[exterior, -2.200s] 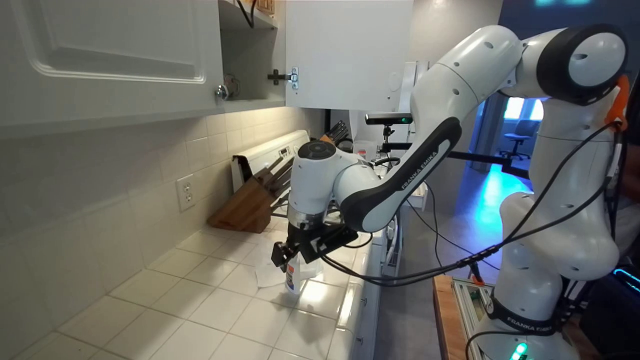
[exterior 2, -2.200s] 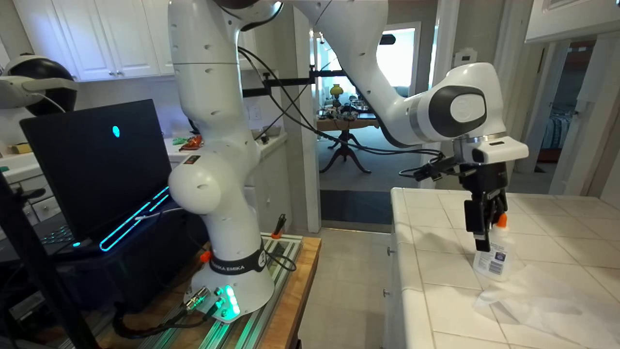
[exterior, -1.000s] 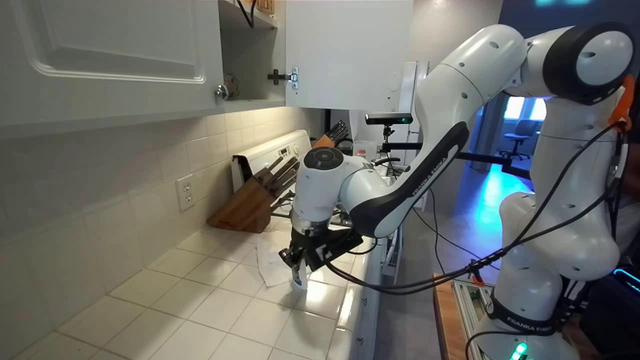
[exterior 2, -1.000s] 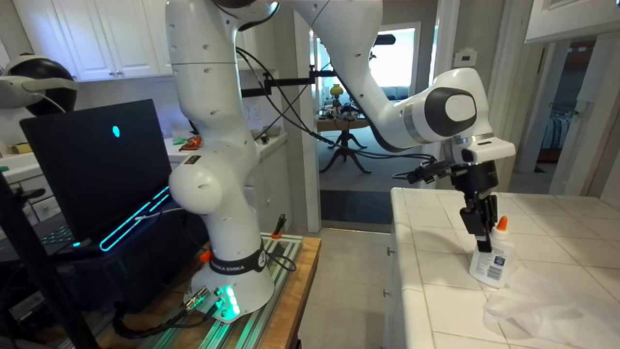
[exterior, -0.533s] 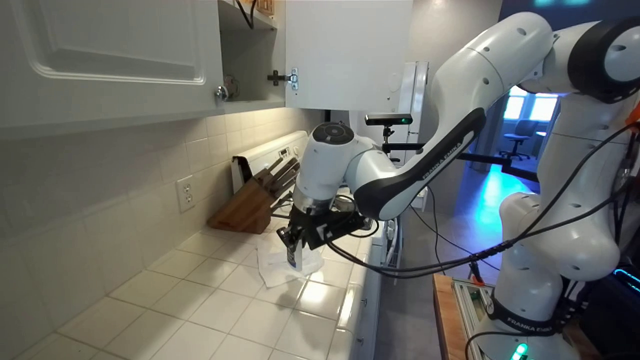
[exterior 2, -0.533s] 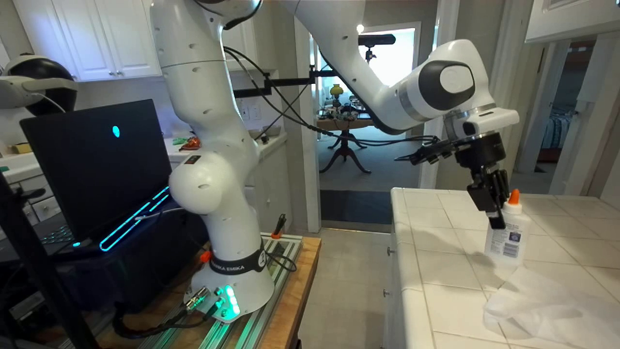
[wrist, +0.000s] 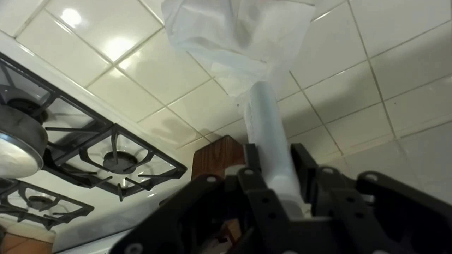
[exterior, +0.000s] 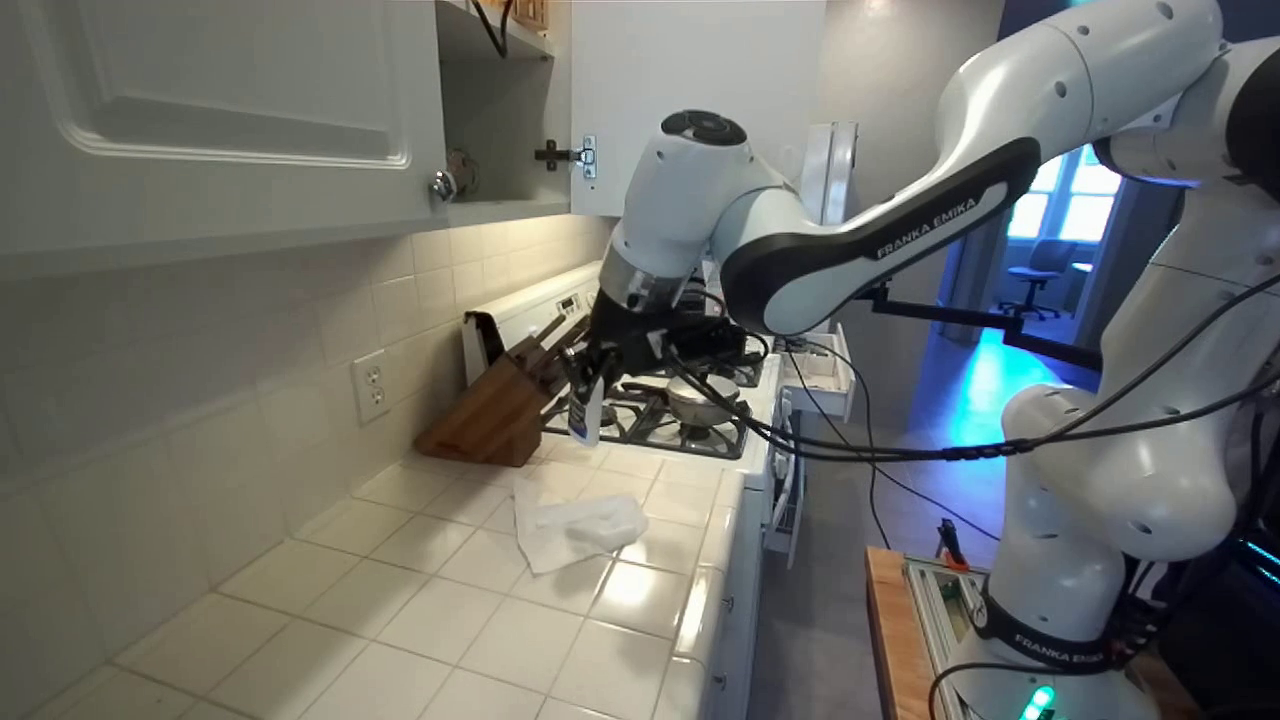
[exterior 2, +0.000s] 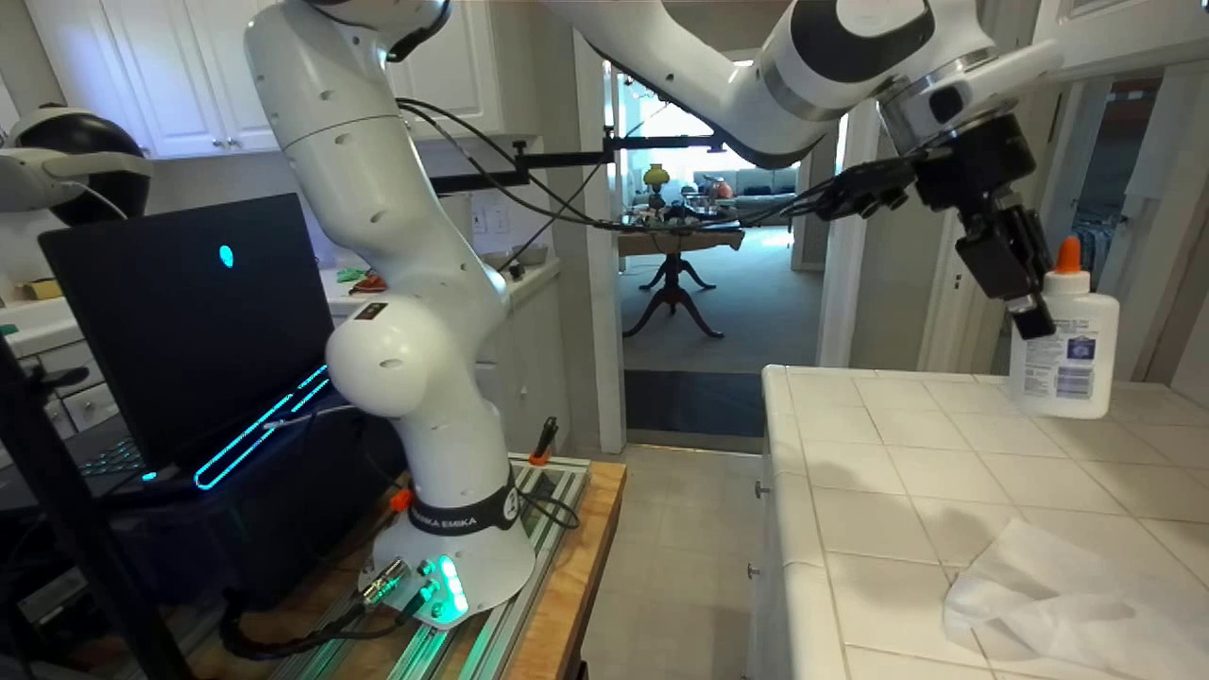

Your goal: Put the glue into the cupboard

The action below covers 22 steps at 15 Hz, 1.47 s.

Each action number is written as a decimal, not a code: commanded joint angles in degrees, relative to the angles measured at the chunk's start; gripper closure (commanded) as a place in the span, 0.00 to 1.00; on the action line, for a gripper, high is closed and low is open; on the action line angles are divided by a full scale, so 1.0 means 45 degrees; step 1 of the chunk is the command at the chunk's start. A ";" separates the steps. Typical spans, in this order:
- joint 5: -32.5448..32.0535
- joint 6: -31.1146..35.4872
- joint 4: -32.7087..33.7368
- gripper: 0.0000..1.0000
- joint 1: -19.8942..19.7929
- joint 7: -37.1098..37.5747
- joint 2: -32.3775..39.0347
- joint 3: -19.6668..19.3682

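The glue (exterior 2: pixel 1065 364), a white bottle with an orange cap, hangs well above the tiled counter, held near its top. My gripper (wrist: pixel 275 151) is shut on it, one finger pad on each flat side. In the wrist view the bottle is seen edge-on, its cap hidden among the fingers. In an exterior view the glue (exterior: pixel 588 415) leans slightly in front of the stove, below the gripper (exterior: pixel 590 372). The white cupboard (exterior: pixel 500 115) is up at the left, one door swung open and its shadowed inside partly visible; gripper and glue are lower and right of that opening.
A wooden knife block (exterior: pixel 485 415) stands against the wall close behind the glue. A gas stove (wrist: pixel 122 162) with a pot (exterior: pixel 703 400) lies beyond. Crumpled translucent plastic (exterior: pixel 580 530) lies on the counter (exterior: pixel 440 620). The open cupboard door (exterior: pixel 690 60) juts out behind the wrist.
My gripper has lifted the glue off the counter and carried it upward and toward the stove. The wrist has tilted, and the arm's upper links have swung back.
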 commanded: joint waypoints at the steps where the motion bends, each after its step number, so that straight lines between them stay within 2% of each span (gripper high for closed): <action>1: 0.0961 -0.0568 0.1222 0.93 -0.0411 -0.1498 0.0129 0.0169; 4: 0.1572 -0.0995 0.2017 0.93 -0.0538 -0.2392 0.0086 0.0176; 7: 0.2310 -0.2280 0.3078 0.93 -0.0598 -0.3474 0.0231 0.0131; 8: 0.1774 -0.1362 0.2239 0.93 -0.0757 -0.2774 0.0001 0.0302; 9: 0.1813 -0.1525 0.2407 0.72 -0.0787 -0.2883 0.0002 0.0309; 18: 0.1797 -0.1523 0.2304 0.72 -0.0826 -0.2872 0.0059 0.0369; 19: 0.1797 -0.1523 0.2304 0.93 -0.0826 -0.2872 0.0059 0.0370; 22: 0.1724 -0.1526 0.2791 0.93 -0.0939 -0.2776 0.0116 0.0404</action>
